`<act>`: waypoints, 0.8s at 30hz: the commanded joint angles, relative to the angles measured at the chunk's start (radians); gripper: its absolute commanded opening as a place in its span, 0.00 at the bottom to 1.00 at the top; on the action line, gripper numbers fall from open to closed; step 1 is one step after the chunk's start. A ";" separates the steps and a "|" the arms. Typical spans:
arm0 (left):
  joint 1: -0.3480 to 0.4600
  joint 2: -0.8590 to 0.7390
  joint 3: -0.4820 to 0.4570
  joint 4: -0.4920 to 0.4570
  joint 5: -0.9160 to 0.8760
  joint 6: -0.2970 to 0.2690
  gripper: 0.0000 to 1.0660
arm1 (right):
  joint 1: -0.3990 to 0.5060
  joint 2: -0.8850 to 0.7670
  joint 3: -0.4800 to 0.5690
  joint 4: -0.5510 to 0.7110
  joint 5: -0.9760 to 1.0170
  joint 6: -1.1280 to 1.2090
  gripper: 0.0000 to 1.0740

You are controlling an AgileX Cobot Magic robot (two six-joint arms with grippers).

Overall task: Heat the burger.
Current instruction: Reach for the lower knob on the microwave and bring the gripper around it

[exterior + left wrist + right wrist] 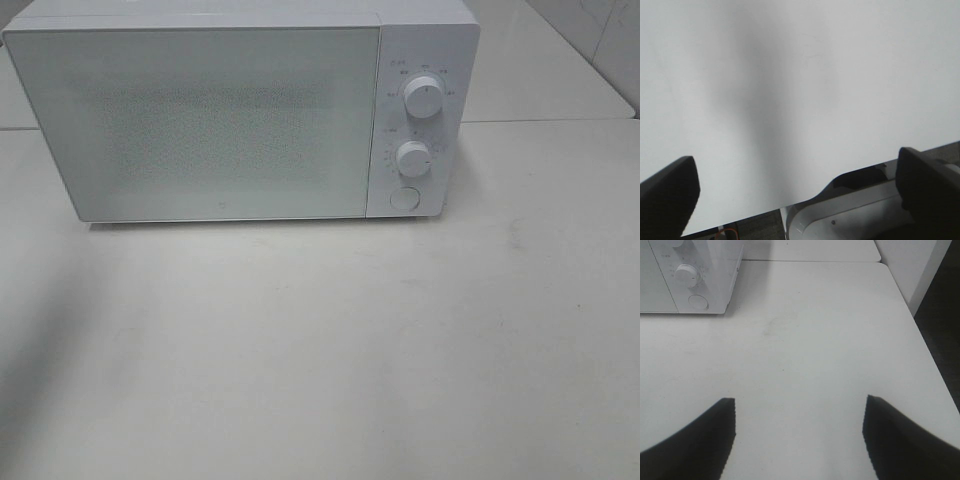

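The burger is out of view in every frame. A white microwave (200, 120) stands at the back of the table with its door closed; its corner with the dials also appears in the right wrist view as the microwave (690, 275). Neither arm appears in the exterior high view. My left gripper (795, 200) is open over bare white tabletop near a table edge, with nothing between its dark fingers (665, 200). My right gripper (797, 440) is open too, empty, above the table in front of the microwave.
The microwave's panel carries two dials (424, 97) (412, 158) and a round button (403, 197). A white robot base part (850, 215) lies beyond the table edge under the left gripper. The table's right edge (925, 340) drops off to dark floor.
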State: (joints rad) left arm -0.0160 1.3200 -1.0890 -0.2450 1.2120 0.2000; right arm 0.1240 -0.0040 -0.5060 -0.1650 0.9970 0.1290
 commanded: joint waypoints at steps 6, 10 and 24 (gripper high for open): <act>0.133 -0.235 0.193 0.073 0.044 -0.059 0.94 | -0.007 -0.030 0.004 0.001 -0.002 -0.008 0.65; 0.133 -0.324 0.263 0.075 0.024 -0.069 0.94 | -0.007 -0.030 0.004 0.001 -0.002 -0.008 0.65; 0.133 -0.818 0.476 0.083 -0.195 -0.069 0.94 | -0.007 -0.030 0.004 0.001 -0.002 -0.008 0.65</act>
State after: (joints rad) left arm 0.1160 0.5910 -0.6360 -0.1610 1.1020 0.1390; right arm 0.1240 -0.0040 -0.5060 -0.1650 0.9970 0.1290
